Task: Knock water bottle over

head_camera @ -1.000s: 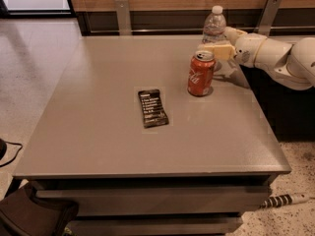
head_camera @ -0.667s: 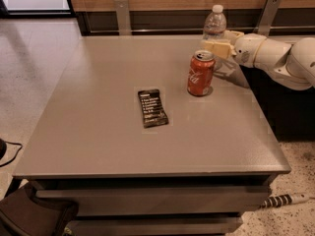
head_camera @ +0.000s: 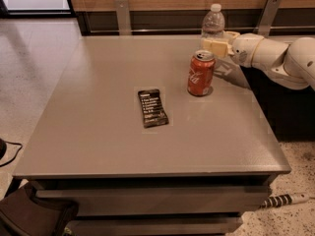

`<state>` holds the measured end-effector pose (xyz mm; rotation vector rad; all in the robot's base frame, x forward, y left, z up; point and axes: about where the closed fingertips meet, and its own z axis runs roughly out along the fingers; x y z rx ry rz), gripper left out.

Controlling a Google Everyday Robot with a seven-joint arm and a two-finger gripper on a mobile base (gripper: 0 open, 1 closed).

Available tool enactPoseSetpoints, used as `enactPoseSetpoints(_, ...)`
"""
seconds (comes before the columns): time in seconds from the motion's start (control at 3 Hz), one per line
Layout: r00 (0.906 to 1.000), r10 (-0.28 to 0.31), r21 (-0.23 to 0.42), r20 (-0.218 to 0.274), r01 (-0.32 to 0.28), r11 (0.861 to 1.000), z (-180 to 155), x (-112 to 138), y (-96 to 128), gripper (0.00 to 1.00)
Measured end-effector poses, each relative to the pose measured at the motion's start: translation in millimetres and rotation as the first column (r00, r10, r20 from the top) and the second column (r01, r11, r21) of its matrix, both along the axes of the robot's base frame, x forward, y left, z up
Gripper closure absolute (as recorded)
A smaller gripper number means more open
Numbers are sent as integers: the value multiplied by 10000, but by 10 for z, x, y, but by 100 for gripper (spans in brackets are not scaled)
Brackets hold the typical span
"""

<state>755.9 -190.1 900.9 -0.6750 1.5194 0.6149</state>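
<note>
Three things on the grey table point(head_camera: 98, 132) as I watch: the water bottle point(head_camera: 213, 22), a red Coca-Cola can point(head_camera: 200, 73) and a dark wrapped bar point(head_camera: 152, 107). Compared with a second ago, the gripper point(head_camera: 212, 43) has crept a little up and to the left, and it now sits right at the bottle's lower part in the upper right of the frame. The bottle has shifted slightly the same way: it stands upright at the far edge of the table, white cap on top, just behind the can. Can and bar are where they were, the can right of centre, the bar near the middle. The white arm point(head_camera: 275, 60) comes in from the right and is cut off by the frame edge, so I see nothing of the base. The gripper covers the bottle's bottom, so I can't say whether they are touching, but the grip is closing. The print on the bar is too small to read.
</note>
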Motion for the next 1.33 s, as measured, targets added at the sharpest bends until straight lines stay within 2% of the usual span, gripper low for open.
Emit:
enactPoseSetpoints(0.33,10000,44,-14,-24,-44,10000,0,6,31,100)
enactPoseSetpoints(0.67,9995,75,-352,-322,-87,9993,39,18,35,100)
enactPoseSetpoints(1.0,9962,142,-1096,-858,-236,9937,156,25,1,100)
enactPoseSetpoints(1.33,9894,190,-2079,-1441,-490,9769,300,6,-16,100)
